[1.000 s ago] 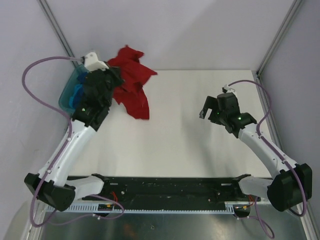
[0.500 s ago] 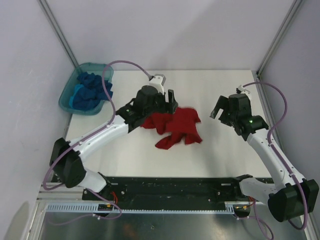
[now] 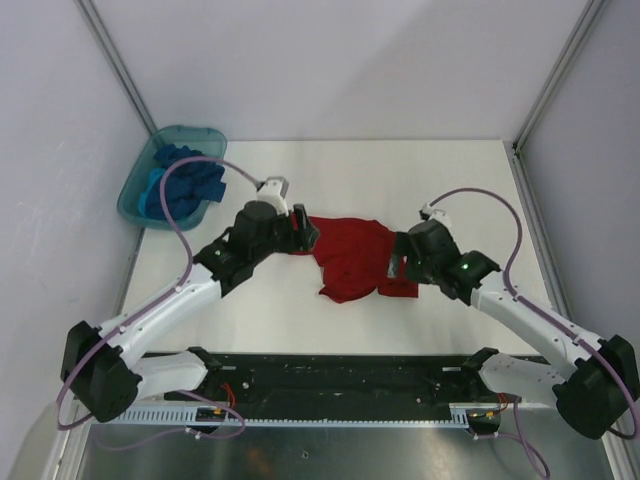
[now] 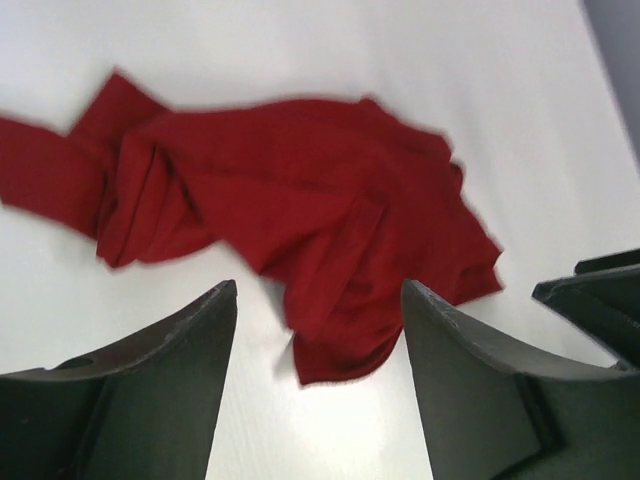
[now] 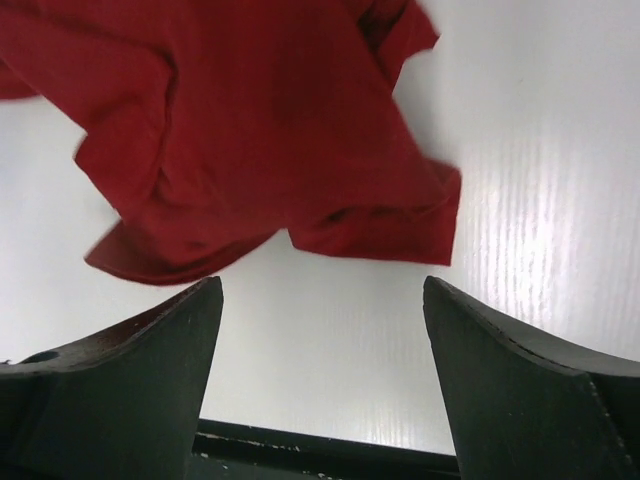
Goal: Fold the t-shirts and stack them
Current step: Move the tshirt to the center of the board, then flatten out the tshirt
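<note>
The red t-shirt lies crumpled in the middle of the white table. In the left wrist view, the red t-shirt spreads just beyond my open fingers. My left gripper hovers at its left edge, open and holding nothing. My right gripper is at the shirt's right edge, also open and holding nothing. In the right wrist view, the red t-shirt shows a hem corner just ahead of the jaws. The blue t-shirts are piled in the teal tub at the back left.
The right gripper's black body shows at the right edge of the left wrist view. A black rail runs along the table's near edge. Metal frame posts and grey walls close in the back and sides.
My left arm carried the red t-shirt from beside the tub to the table's middle and let it go. My right arm swung in and down to the shirt's right edge.
</note>
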You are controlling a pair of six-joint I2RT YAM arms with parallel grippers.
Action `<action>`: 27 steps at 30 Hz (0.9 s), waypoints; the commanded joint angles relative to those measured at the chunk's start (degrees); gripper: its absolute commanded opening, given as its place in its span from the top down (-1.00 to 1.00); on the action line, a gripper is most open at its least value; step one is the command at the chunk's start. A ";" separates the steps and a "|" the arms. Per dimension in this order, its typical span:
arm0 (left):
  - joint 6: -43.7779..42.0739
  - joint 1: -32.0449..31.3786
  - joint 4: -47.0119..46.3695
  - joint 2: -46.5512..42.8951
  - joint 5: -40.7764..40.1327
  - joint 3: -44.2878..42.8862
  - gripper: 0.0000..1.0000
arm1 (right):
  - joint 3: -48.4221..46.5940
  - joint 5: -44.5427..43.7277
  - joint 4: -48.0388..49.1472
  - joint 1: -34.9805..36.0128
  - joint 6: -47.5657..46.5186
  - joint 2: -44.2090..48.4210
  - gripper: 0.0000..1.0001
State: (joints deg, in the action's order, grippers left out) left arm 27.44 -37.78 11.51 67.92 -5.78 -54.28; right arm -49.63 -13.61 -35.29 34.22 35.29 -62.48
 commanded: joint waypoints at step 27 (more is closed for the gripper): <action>6.49 -9.28 -2.32 35.38 -3.49 -16.93 -0.04 | 10.96 -6.11 4.09 -0.83 11.01 7.13 -0.55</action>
State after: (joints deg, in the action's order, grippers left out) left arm 32.16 -46.92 10.55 101.32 -5.56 -67.79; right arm -39.35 -20.05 -32.23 33.89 45.60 -55.33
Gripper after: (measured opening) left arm 0.526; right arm 0.777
